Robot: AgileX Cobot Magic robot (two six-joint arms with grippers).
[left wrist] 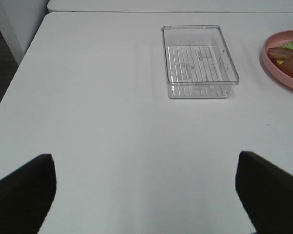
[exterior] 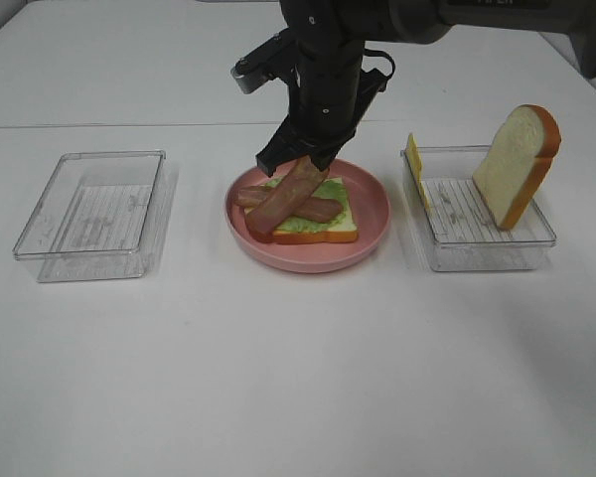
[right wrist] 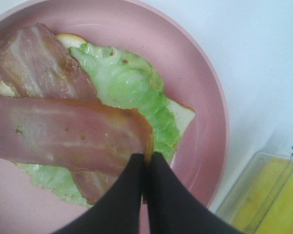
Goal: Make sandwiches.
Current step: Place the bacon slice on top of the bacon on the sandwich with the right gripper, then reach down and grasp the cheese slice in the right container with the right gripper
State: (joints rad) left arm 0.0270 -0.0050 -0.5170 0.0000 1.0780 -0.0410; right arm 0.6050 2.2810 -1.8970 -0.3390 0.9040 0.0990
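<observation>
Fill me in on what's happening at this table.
The right gripper is shut on one end of a bacon strip. That strip lies crossed over a second bacon strip on the lettuce and bread slice in the pink plate. The left gripper hangs open over bare table near an empty clear tray. The other tray holds an upright bread slice and the cheese slice.

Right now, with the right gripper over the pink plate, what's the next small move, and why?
Probably open the right gripper and let go. Its jaws are pinched shut on one end of the upper bacon strip, which lies crossed over the other bacon strip on the lettuce, inside the plate. Whether the held end rests down is unclear.
</observation>
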